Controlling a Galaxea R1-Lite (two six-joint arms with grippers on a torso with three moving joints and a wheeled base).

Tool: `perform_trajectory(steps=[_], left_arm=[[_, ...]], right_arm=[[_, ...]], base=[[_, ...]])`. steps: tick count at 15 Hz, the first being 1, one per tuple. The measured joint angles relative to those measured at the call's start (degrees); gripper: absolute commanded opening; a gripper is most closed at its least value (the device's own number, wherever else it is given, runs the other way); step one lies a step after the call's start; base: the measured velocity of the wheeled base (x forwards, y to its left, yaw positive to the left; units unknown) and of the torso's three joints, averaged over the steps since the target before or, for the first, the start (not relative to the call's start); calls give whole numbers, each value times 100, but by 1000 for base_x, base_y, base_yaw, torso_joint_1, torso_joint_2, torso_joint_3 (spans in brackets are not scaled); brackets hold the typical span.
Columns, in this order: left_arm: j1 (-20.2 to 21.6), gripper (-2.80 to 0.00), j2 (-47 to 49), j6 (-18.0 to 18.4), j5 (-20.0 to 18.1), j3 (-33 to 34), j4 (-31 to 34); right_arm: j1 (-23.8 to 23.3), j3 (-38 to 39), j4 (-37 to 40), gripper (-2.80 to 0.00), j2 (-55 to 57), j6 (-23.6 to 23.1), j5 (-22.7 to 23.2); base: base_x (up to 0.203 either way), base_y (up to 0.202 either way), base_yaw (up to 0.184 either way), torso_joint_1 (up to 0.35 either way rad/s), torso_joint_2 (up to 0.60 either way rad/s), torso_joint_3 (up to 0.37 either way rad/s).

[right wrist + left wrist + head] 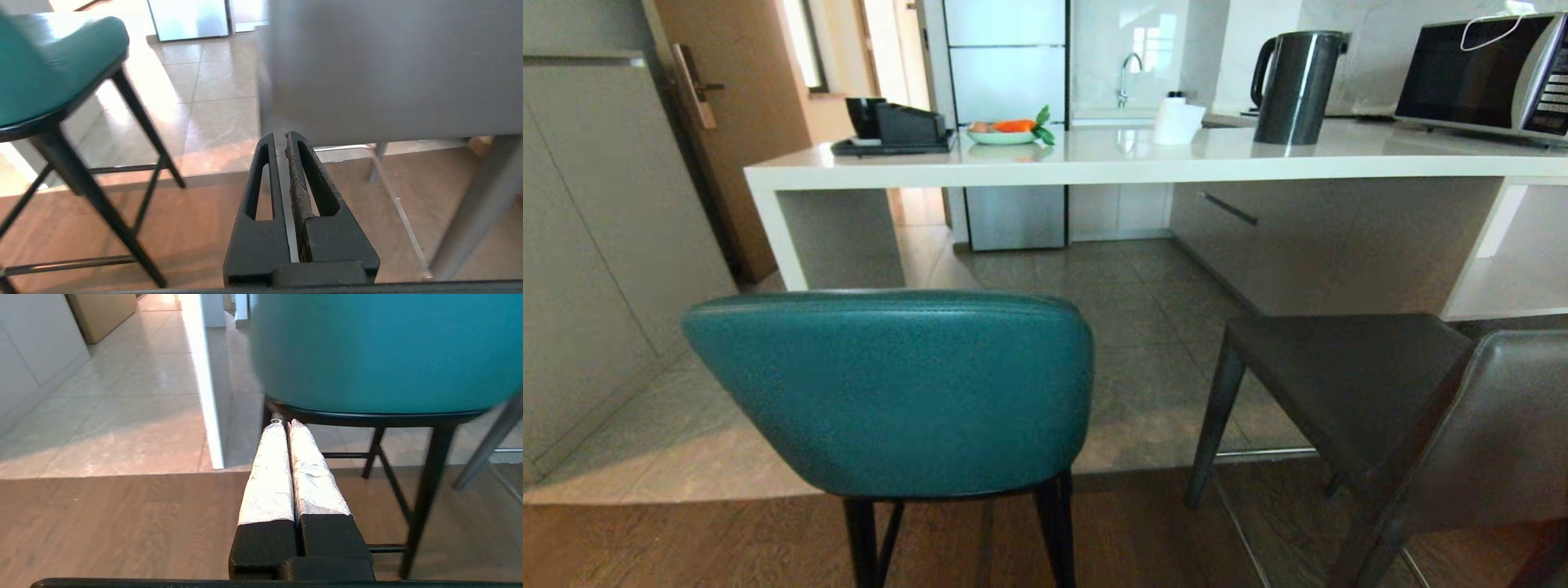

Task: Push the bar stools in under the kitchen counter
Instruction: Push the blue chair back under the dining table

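Both stools are standing out from the kitchen counter (1094, 167), on the near side of it, with their backs facing the robot. The teal stool (890, 392) is sitting left of centre in the head view, its thin black legs on the wood floor (686, 539) at the line where the tiles (1143, 327) begin. The dark grey stool (1347, 384) is standing to its right, turned at an angle, its seat just short of the counter's edge.

On the counter top, well back: a dark kettle (1294, 86), a microwave (1486, 73), a white paper roll (1176, 121), a plate with carrots (1005, 132) and a black tray (894, 145) carrying dark containers.

Neither arm is showing in the head view. The left gripper (284, 424) is hanging low behind the teal stool, its foil-wrapped fingers pressed together, tips just below the seat frame; contact cannot be told. The right gripper (279, 136) is sitting behind the grey stool's back, black fingers nearly closed with a thin slit between them, holding nothing.
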Motion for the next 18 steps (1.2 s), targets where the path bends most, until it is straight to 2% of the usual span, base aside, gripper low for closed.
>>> perform_trajectory(steps=[13,18], left_arm=[[2,-280,0,-9,-2,0,-2],[10,-280,0,-17,10,0,6]], right_arm=[[0,0,1,-280,0,0,0],[0,0,2,-280,0,-6,-2]], base=[[0,195,-1,2,1,3],[0,47,-1,1,0,1]])
